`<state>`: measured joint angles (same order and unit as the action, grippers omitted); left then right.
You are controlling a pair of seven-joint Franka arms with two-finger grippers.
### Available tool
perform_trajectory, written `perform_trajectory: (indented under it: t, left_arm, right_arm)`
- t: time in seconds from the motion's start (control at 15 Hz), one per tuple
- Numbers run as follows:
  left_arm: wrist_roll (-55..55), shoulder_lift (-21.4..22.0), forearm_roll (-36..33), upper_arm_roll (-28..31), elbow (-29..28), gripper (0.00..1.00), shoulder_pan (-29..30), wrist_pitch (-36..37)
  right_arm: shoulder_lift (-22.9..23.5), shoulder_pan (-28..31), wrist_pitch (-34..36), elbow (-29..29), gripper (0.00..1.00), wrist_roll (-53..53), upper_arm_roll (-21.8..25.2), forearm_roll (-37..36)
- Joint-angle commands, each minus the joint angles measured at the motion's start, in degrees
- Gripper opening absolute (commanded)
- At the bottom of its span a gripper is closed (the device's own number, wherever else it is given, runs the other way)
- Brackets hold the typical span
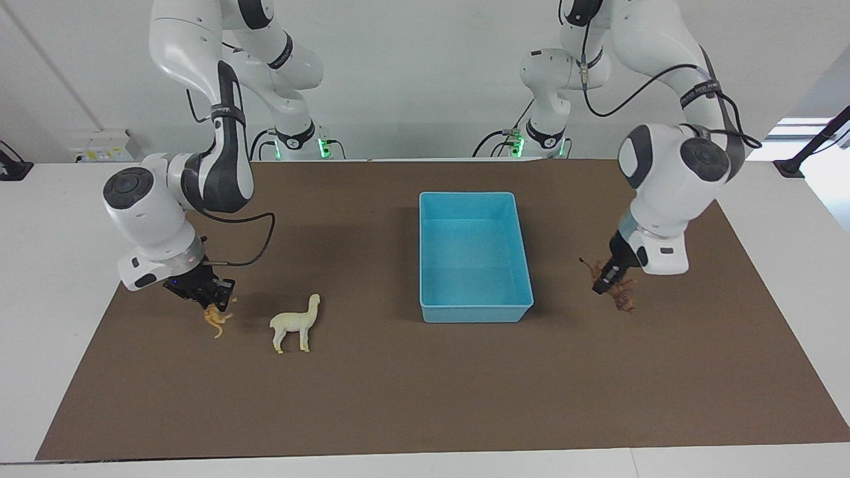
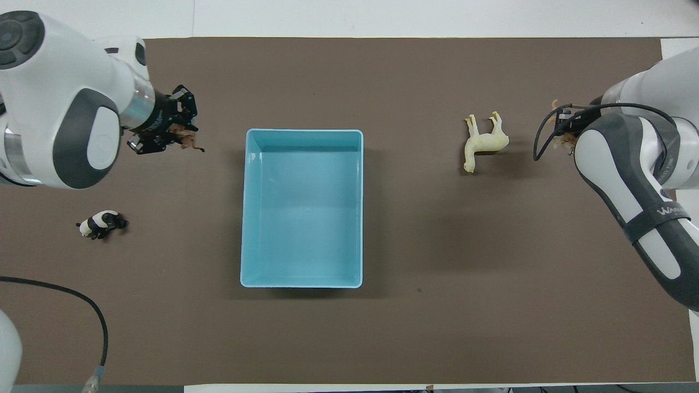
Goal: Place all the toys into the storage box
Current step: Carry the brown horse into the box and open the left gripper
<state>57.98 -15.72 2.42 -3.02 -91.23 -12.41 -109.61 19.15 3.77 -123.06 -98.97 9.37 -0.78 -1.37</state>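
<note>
The left gripper [image 1: 609,284] is clamped on the brown lion [image 1: 623,298], lifted over the mat [image 1: 398,398] toward the left arm's end. The right gripper [image 1: 214,306] is clamped on the orange tiger [image 1: 215,320], well clear of the mat beside the alpaca lying on its side. The storage box [image 1: 475,312] sits mid-mat, with nothing inside. Only the overhead view shows the panda [image 2: 101,224], near the left arm's edge; there the right gripper is mostly hidden by its arm.

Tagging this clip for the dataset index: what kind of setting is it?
Most likely a robotics lab bench: two arms mounted at a white table, a brown mat as workspace, and staged props, a blue storage box and toy animals like the alpaca.
</note>
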Motion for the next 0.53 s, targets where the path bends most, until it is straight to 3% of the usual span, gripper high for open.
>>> perform_trajectory:
  t: [0.0, 0.13, 0.27, 0.47]
  left_arm:
    - [10.20, 0.51, 0.57, 0.83, 0.36, 0.00, -8.22, 1.69]
    - [11.28, 1.91, 0.57, 0.74, -2.44, 0.02, -11.22, 1.24]
    - [11.45, 3.85, 0.57, 0.83, -6.48, 0.98, -13.86, 0.37]
    - [11.02, 4.73, 0.48, 0.91, -7.82, 1.00, -14.48, 1.85]
  right_arm:
    - [1.06, -3.31, 3.78, 4.92, 0.00, 9.84, -0.62, 0.31]
    - [1.50, -8.40, 4.41, 6.24, 0.00, 19.59, -0.54, 0.31]
    - [1.50, -10.71, 4.49, 6.34, 0.00, 24.19, -0.53, -0.13]
    - [1.24, -15.70, 4.41, 6.60, 0.00, 32.34, -0.54, -0.39]
